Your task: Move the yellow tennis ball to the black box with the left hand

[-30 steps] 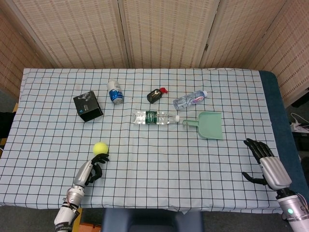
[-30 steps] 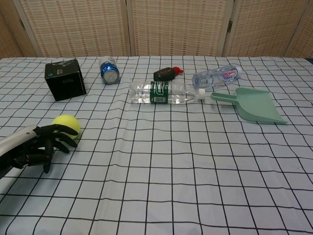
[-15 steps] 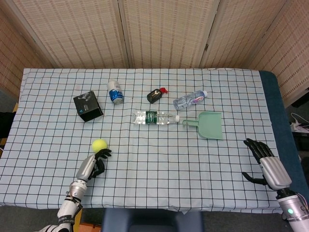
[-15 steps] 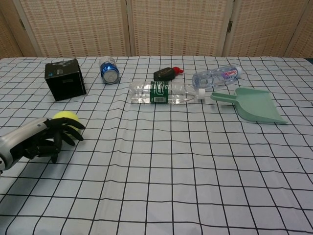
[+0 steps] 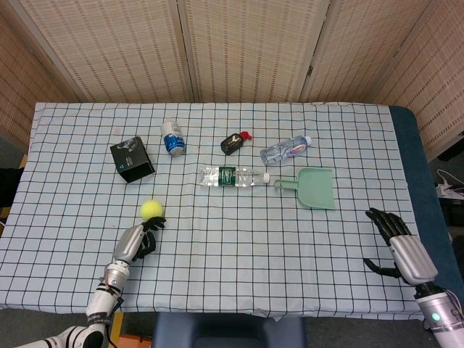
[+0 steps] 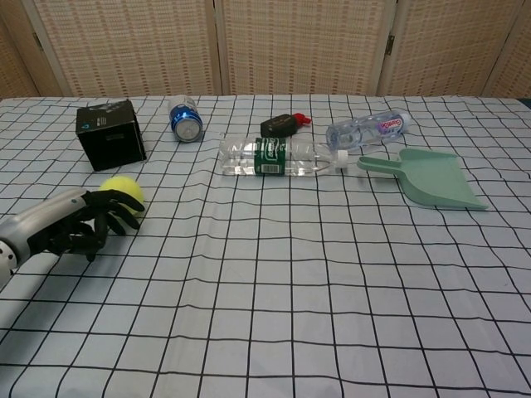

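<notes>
The yellow tennis ball (image 5: 151, 209) (image 6: 122, 189) lies on the checked tablecloth, a short way in front of the black box (image 5: 132, 159) (image 6: 110, 134). My left hand (image 5: 138, 238) (image 6: 83, 224) lies just behind the ball with its fingers half curled; the fingertips (image 6: 124, 211) touch the ball's near side without wrapping around it. My right hand (image 5: 397, 245) rests open near the table's right front edge, holding nothing, and only the head view shows it.
A blue can (image 5: 172, 138) (image 6: 186, 121) lies right of the box. A clear bottle with a green label (image 5: 233, 176) (image 6: 278, 156), a smaller bottle (image 5: 285, 150), a black red-capped item (image 5: 233, 143) and a green dustpan (image 5: 315, 187) (image 6: 431, 178) occupy the middle and right.
The left hand has slid forward toward the box, and the ball has rolled ahead of its fingertips, closer to the black box. The right hand has not moved.
</notes>
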Motion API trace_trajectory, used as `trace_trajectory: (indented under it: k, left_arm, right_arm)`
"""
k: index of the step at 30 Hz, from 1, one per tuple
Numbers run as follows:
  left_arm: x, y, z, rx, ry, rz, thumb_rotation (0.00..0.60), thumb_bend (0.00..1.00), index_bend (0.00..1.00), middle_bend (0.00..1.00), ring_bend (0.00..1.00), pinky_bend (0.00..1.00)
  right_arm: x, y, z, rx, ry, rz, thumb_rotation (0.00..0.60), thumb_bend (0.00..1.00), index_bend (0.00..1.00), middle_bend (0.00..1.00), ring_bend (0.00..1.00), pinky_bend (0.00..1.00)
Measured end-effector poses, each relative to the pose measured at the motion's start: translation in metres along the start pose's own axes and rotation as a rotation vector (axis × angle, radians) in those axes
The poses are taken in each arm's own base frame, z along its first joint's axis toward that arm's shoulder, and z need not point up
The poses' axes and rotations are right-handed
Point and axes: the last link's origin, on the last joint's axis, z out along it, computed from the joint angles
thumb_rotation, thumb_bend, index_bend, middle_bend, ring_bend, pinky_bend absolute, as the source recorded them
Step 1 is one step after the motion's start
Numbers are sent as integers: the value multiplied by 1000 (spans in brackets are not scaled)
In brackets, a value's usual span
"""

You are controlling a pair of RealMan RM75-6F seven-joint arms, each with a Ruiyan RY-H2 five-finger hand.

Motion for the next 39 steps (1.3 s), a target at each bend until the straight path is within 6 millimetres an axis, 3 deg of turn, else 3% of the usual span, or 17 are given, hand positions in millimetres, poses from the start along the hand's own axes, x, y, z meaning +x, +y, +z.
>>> trace_trajectory:
  k: [39]
  left_arm:
    - [19, 8, 45, 9, 20, 175, 600, 870, 260, 292, 288, 568]
  right_arm:
    - [-2, 1, 0, -7, -15, 1, 600, 159, 0, 0, 0, 0]
